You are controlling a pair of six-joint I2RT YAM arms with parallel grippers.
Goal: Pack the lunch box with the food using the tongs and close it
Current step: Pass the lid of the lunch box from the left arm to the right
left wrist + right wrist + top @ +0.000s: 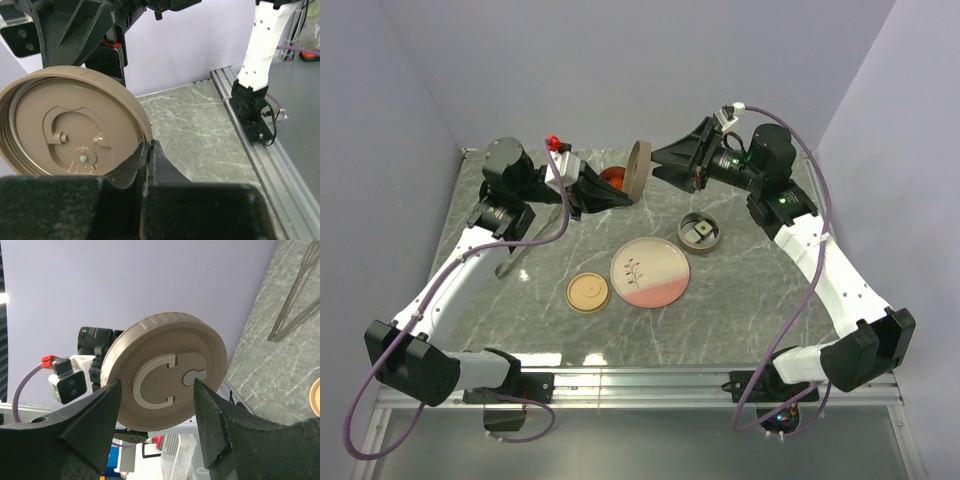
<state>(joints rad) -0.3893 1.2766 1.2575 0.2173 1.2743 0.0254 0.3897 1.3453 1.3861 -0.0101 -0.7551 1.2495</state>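
Your left fingers (620,195) clamp the rim of the lunch box lid (640,170), held on edge beyond the plate (650,272). Your right fingers (665,158) stand open, flanking its face. The tongs (517,258) lie on the bench (740,300), left of the plate.

- lid (165,375): tan plastic, matt, ribbed rim
- tongs (276,333), left of plate (650,272): bright metal, polished
- plate: smooth, slight gloss
- table (740,300): grey veined marble-look, smooth, low sheen
- right gripper (156,385): black plastic, grainy, matt
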